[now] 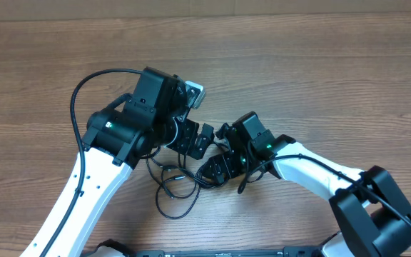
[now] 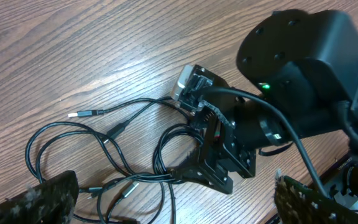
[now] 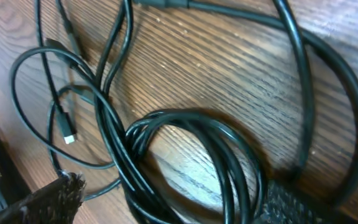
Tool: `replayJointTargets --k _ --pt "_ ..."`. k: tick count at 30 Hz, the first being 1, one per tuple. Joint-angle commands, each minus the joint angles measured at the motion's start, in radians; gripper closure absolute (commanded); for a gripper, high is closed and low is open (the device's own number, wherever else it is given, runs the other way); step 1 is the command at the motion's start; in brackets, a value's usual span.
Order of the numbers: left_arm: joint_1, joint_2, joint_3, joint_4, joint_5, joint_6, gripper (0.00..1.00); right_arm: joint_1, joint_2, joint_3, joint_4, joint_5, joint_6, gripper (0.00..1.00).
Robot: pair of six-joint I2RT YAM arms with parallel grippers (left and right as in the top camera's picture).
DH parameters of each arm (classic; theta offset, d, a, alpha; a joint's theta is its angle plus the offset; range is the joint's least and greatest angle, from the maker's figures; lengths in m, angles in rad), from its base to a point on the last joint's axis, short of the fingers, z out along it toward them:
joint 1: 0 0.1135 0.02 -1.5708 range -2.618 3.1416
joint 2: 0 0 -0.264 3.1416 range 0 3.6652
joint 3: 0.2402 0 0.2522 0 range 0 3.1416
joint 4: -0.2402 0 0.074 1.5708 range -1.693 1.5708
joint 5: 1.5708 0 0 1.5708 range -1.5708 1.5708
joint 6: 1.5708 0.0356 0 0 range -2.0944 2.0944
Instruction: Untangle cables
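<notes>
Here, above the wooden table, the left gripper hangs with jaws released, seemingly on standby. The right gripper, jaws spread wide and holding nothing, straddles the cables, which lie looped between both arms, likely to pull the coil free. One plug lies clear.

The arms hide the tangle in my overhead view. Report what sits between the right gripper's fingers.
Observer: In the right wrist view, a coil of several cable turns lies between the right gripper's fingers, which are wide apart.
Operator: Find me a free plug end.
Observer: In the left wrist view, one metal-tipped plug lies alone on the wood, outside the loops.
Operator: State the left gripper.
Observer: The left gripper is open wide and holds nothing.
</notes>
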Motion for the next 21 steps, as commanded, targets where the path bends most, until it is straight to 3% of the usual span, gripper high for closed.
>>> replayJointTargets --k 1,7,10,12,13,15,16,21 --pt "0.004 0.002 0.016 -0.003 -0.012 -0.007 0.00 0.005 0.040 -0.009 0.003 0.031 -0.006 0.08" --pt "0.005 0.002 0.016 -0.001 -0.012 -0.007 0.00 0.005 0.052 -0.009 0.003 0.018 -0.005 0.11" --pt "0.005 0.002 0.016 0.003 -0.012 -0.007 0.00 0.006 0.053 -0.009 0.003 0.019 -0.005 0.18" --pt "0.004 0.002 0.016 0.004 -0.012 -0.007 0.00 0.006 0.053 -0.009 0.004 0.019 -0.005 0.36" --pt "0.004 0.002 0.016 0.004 -0.012 -0.008 0.00 0.006 0.053 -0.009 0.003 0.019 -0.005 0.61" --pt "0.004 0.002 0.016 0.004 -0.012 -0.008 0.00 0.006 0.052 -0.009 0.003 0.019 -0.005 0.90" --pt "0.004 0.002 0.016 0.004 -0.011 -0.008 0.00 0.006 0.053 -0.009 0.002 0.018 -0.004 0.96" --pt "0.004 0.002 0.016 -0.009 -0.011 -0.008 0.00 0.005 0.050 -0.003 -0.009 0.015 0.030 0.96"
